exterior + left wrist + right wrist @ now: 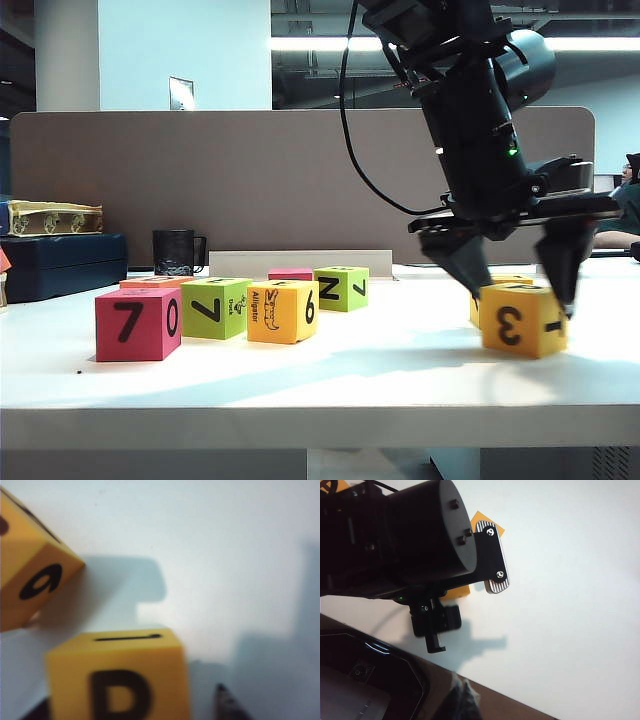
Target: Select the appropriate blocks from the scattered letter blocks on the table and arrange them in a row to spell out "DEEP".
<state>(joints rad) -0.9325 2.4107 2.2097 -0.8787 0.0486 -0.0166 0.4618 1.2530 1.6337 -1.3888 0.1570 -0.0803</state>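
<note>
Noted open white tabletop (330, 370) along the front edge and through the middle. Found a cluster toward the left end: red cube (138, 323), lime-green "7" cube (215, 307) and alligator cube (283, 311) side by side, with further cubes behind.

Located the "3"/"T" cube (522, 320) near the front right corner, resting flat, with the "9" cube (35, 575) just behind it. Found the left gripper (524, 298) reaching across to that corner, fingers apart and straddling the "3"/"T" cube; observed a gap beside one finger in the left wrist view.

Placed the right gripper (462, 697) high above an edge of the tabletop. Saw only a blurred dark tip; fingers are together.
</note>
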